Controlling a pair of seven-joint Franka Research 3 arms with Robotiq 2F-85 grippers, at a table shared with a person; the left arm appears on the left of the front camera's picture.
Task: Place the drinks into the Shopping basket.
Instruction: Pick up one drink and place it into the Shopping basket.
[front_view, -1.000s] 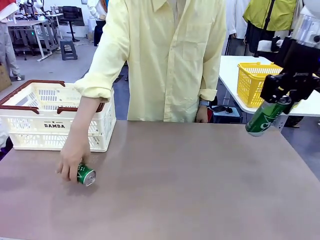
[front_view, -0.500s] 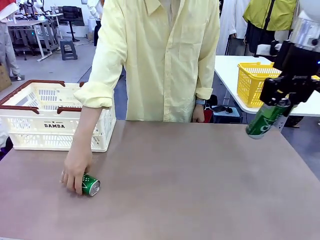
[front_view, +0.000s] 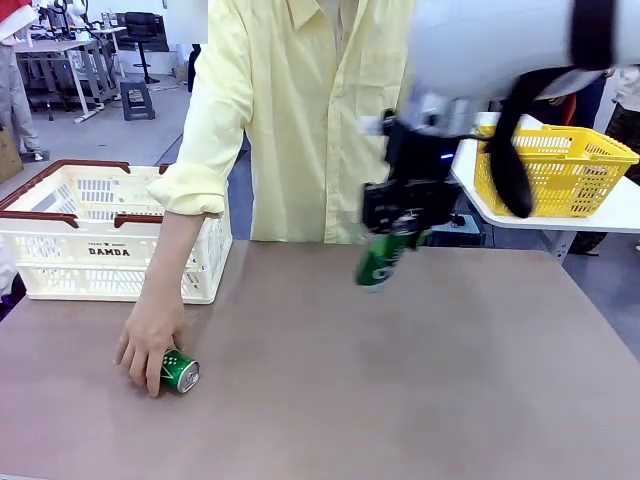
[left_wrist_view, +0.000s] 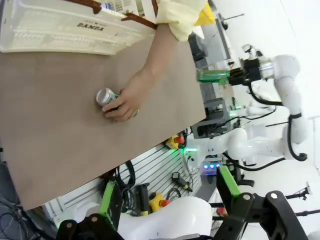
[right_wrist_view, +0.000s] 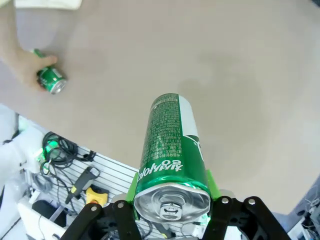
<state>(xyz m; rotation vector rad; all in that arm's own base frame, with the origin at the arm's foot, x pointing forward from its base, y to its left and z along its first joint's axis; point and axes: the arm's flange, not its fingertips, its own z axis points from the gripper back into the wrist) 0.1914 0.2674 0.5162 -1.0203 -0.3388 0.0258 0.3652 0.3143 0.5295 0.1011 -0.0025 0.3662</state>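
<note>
Tabletop (front_view: 420, 390) brown, hand (front_view: 150, 340) on lying can (front_view: 181, 372), yellow basket (front_view: 572, 180) on side table (front_view: 616, 218)

- Right arm (front_view: 480, 40) extended inward from the right side; right gripper (front_view: 398, 228) pointed down, jaws clamped on a tilted green can (front_view: 378, 262).
- Left gripper (left_wrist_view: 167, 185) hung aloft, fingers spread wide, empty.
</note>
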